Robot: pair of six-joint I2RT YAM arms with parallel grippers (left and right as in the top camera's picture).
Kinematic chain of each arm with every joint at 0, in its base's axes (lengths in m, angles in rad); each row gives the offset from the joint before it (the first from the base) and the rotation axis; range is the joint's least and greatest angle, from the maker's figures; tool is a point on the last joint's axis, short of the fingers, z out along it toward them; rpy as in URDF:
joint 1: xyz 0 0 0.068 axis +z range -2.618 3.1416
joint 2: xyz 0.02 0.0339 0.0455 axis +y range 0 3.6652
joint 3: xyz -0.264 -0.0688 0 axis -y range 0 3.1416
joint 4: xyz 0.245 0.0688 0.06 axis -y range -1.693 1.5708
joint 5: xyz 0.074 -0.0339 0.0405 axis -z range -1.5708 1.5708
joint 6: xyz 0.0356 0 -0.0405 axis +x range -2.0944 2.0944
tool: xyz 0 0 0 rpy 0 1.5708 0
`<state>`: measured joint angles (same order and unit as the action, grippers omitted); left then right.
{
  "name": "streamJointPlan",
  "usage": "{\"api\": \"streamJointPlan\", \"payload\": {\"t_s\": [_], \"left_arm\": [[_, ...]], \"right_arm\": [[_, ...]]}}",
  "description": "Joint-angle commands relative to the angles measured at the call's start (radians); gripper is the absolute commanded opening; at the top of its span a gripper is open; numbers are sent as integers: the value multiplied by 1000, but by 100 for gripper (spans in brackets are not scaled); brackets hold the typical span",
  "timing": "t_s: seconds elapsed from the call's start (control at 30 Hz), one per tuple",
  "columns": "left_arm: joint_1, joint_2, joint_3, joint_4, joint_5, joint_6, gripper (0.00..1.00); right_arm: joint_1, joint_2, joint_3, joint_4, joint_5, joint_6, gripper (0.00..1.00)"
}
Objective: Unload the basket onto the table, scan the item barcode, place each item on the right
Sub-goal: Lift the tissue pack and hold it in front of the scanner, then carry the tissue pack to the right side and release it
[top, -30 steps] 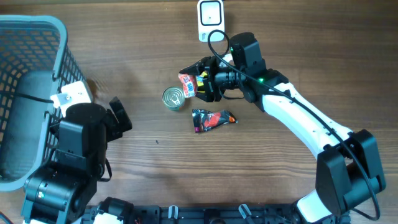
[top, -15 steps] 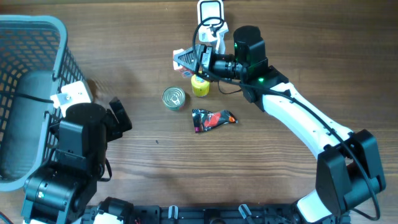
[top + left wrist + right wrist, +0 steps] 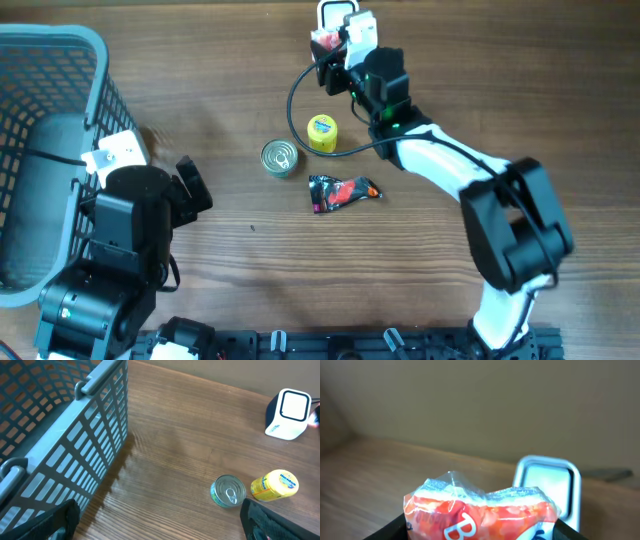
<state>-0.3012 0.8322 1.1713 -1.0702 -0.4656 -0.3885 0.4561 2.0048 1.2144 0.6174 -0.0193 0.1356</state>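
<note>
A red and white snack packet [image 3: 480,507] is the item, and my right gripper [image 3: 482,527] is shut on it, its dark jaws showing at either side of the bag. The white barcode scanner [image 3: 547,482] stands just behind the packet. From overhead, the right gripper [image 3: 330,52] holds the packet [image 3: 324,42] right against the scanner [image 3: 333,12] at the table's far edge. My left gripper [image 3: 190,185] rests open beside the basket, holding nothing, with its dark fingertips [image 3: 60,520] wide apart in the left wrist view.
A yellow container [image 3: 322,132], a tin can [image 3: 280,158] and a dark foil packet [image 3: 343,191] lie mid-table. A grey-blue mesh basket [image 3: 60,45] fills the left side. In the left wrist view, the can [image 3: 228,491], yellow container [image 3: 275,485] and scanner [image 3: 287,414] show.
The right gripper lifted the red packet from beside the yellow container and carried it back toward the scanner. The left arm has not moved.
</note>
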Motion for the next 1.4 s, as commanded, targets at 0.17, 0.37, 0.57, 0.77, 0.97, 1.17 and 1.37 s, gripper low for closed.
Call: {"api": "streamJointPlan", "payload": {"t_s": [0.17,0.37,0.57,0.77,0.97,1.17,1.37], "left_arm": [[-3,-3,6,3,3,-16,100],[-3,-2,6,3,3,-16,100],[-3,11,6,3,3,-16,100],[-3,27,6,3,4,-16,100],[-3,32,6,3,4,-17,100],[-3,32,6,-2,3,-16,100],[-3,32,6,-16,3,-16,100]], "right_arm": [[-9,233,136,226,102,-32,63],[-9,318,312,161,102,-84,59],[-19,415,443,93,98,-83,60],[-45,452,446,63,98,-82,60],[-74,453,446,29,98,-83,60],[-73,442,446,-6,98,-80,66],[-69,308,446,-91,113,-81,63]]}}
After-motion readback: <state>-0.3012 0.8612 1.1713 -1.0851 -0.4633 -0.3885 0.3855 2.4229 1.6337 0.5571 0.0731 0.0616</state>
